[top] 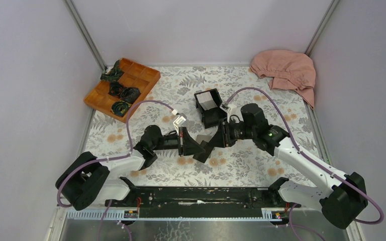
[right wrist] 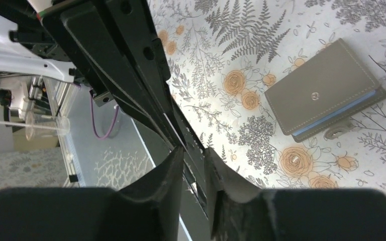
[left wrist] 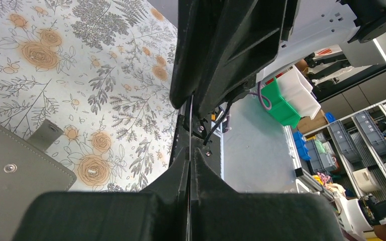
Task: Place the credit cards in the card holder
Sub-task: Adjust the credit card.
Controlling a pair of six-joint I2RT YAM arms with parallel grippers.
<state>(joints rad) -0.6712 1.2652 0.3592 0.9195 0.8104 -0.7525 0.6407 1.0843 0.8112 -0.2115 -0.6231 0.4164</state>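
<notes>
Floral cloth covers the table (top: 251,165), which has pale walls on three sides. Above its middle one card (left wrist: 189,120) stands edge-on, a thin white line clamped between the closed fingers of the left gripper (left wrist: 189,160). The right gripper (right wrist: 193,160) meets it tip to tip with its jaws a little apart; whether they touch the card I cannot tell. The wallet (right wrist: 321,88) lies flat and closed on the table just below the two grippers, with a snap on its cover and a blue edge showing. Just beyond, toward the far edge, is the open black box (top: 212,119) with a pale stack (top: 210,100) inside. An orange tray (top: 148,75) sits at the far left corner and a pink cloth (top: 286,68) at the far right.
</notes>
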